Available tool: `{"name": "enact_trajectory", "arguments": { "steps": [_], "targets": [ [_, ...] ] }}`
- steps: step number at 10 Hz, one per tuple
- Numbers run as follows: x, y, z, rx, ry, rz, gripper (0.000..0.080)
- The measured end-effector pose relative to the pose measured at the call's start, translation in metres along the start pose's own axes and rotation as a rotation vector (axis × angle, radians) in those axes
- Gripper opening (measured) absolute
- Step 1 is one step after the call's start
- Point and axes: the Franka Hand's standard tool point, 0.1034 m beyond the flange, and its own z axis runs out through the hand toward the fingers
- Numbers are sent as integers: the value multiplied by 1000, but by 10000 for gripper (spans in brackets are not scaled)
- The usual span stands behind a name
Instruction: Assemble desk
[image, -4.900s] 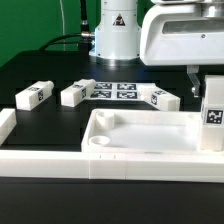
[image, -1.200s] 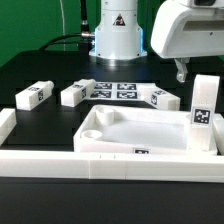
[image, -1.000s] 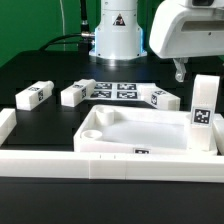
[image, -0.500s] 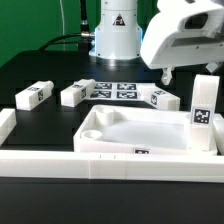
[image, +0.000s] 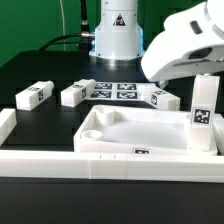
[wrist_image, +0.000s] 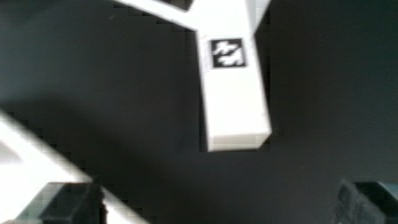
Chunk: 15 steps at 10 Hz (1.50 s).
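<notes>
The black worktop (image: 45, 75) held all the parts. The big white arm (image: 185, 45) hung over the exterior view's right side, above the back of the worktop. It hid what lay behind it. Its round base (image: 117, 35) stood at the back, in the middle.

A long white rail (image: 60, 165) ran along the front edge, right against the top. The top (image: 150, 128) of the desk lay flat just behind the rail, like a wide tray with its hollow side up. A round dip sat in its near corner on the exterior view's left.

The marker board (image: 115, 90) lay flat behind the top, between the loose legs.

One leg (image: 203, 115) stood up straight in the top's corner on the exterior view's right, with a tag on its front. Three more legs lay on their sides on the worktop behind the top. The first leg (image: 33, 95) was far on the exterior view's left. The second leg (image: 75, 93) was just beside the marker board. The third leg (image: 163, 98) lay at the board's other end, under the arm. None of them touched the top.

The claw (wrist_image: 217, 203) was wide open in the wrist view. Its two dark fingertips (wrist_image: 63, 203) were far apart, with dark worktop and a strip of white between them. It held nothing and touched nothing. A white leg with a tag (wrist_image: 231, 90) showed past the fingertips, well apart from them. I could not tell which leg it was. In the exterior view the claw could not be made out.
</notes>
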Motion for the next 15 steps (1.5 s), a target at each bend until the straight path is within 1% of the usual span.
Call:
{"name": "enact_trajectory", "arguments": {
  "steps": [1, 2, 3, 4, 7, 8, 9, 10, 11, 12, 13, 15],
  "targets": [
    [0, -3, 6, -41, -7, -49, 649],
    [-1, -7, 15, -66, -28, -109, 649],
    [2, -13, 22, -89, -48, -156, 649],
    [3, -14, 23, -82, -53, -149, 649],
    [2, -14, 25, -80, -65, -148, 649],
    [-5, -16, 33, -73, -120, -146, 649],
    [-9, -21, 47, -65, -200, -154, 649],
    [-11, -26, 56, -60, -285, -160, 649],
    [-10, -28, 62, -56, -321, -163, 649],
    [-16, -29, 68, -46, -385, -162, 649],
    [-13, -27, 68, -43, -384, -161, 649],
    [-12, -27, 69, -43, -382, -160, 649]
  ]
}}
